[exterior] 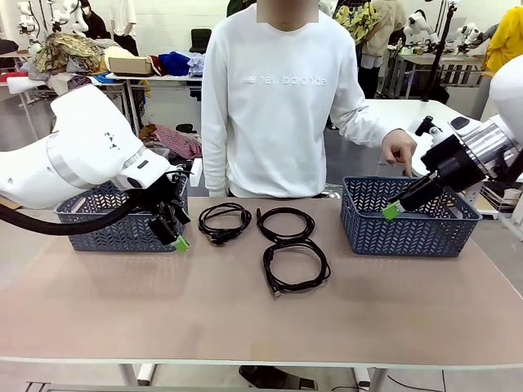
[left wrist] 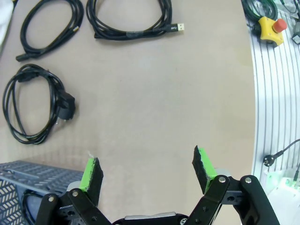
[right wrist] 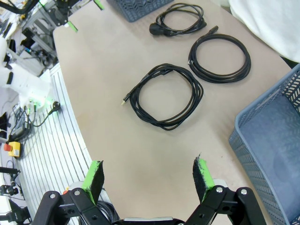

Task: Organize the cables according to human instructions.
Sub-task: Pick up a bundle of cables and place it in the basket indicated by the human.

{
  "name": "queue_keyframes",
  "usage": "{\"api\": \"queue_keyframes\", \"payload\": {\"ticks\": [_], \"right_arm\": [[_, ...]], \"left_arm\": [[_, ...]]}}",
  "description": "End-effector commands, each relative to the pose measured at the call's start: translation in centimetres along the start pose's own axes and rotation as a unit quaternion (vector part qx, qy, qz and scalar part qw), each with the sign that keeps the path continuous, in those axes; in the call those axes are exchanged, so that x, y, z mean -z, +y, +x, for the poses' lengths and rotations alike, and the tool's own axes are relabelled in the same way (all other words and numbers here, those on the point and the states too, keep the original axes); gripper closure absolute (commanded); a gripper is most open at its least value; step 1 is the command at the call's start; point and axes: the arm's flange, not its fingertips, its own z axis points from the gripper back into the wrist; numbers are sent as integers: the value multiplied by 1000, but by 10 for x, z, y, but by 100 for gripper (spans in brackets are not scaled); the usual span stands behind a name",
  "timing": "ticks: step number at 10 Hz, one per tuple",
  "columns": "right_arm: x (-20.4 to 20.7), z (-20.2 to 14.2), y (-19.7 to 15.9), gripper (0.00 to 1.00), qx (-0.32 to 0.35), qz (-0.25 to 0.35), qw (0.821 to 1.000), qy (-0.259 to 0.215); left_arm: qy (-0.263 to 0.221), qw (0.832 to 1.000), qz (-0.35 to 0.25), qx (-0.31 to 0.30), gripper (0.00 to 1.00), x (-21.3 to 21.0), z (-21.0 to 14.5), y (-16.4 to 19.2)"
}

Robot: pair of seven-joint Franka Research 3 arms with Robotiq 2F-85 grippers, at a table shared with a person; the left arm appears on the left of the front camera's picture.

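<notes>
You work at a broad table point(exterior: 98, 310), with the person point(exterior: 278, 106) standing at its far edge. The left basket point(exterior: 106, 233) and right basket point(exterior: 409, 237) flank the middle, likely as sorting bins. The person's hand point(exterior: 399, 151) grasps nothing. One finger points down at the right basket's far rim, probably naming a destination.

Your left gripper point(left wrist: 147, 171) hovers spread and empty beside the left basket. Your right gripper point(right wrist: 147, 173) hangs just as wide and empty at the right basket's inner edge, waiting.

Between the baskets lie the mains-plug cable point(exterior: 224, 219), the far coil point(exterior: 285, 222) and the near coil point(exterior: 296, 267). A fourth cord point(left wrist: 26, 206) seems to lie inside the left basket.
</notes>
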Motion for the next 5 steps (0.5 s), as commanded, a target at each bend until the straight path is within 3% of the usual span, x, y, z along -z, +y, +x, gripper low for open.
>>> {"api": "queue_keyframes", "payload": {"ticks": [1,5], "right_arm": [[7,10,6,0,24,-9,999,26],[47,63,51,0,105,-65,982,146]], "left_arm": [[1,1000,-1,0,0,0,-1,0],[1,1000,-1,0,0,0,-1,0]]}}
